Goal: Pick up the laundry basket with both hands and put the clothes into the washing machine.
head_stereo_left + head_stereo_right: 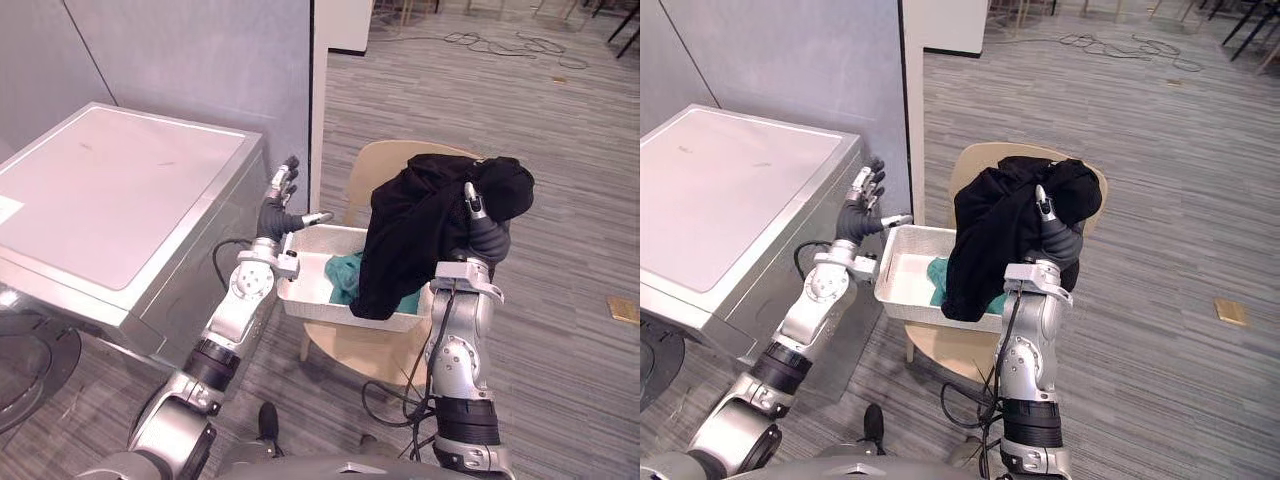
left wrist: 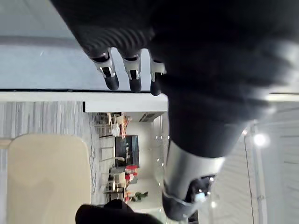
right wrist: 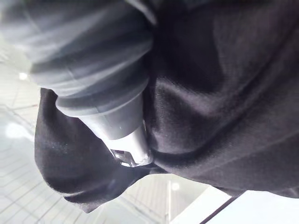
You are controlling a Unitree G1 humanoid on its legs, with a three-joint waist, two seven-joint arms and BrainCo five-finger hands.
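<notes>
Hovering straight and released, the fingers point(image 1: 285, 178) of the left hand point(image 1: 272, 215) are hanging just above the left rim of the laundry basket point(image 1: 320, 305) on the chair point(image 1: 345, 350). The right hand point(image 1: 488, 240) is carrying a draped black garment point(image 1: 410, 240) above the basket, clenched. The soft, light cloth is probably needing a bunched grip, the stiff basket both end rims.

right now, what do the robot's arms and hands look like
The left arm and right arm are silver-grey with rounded joints and black bands. A dark ribbed cover wraps the back and wrist of the left hand and the right hand. The left hand's fingers are silver with dark tips.
</notes>
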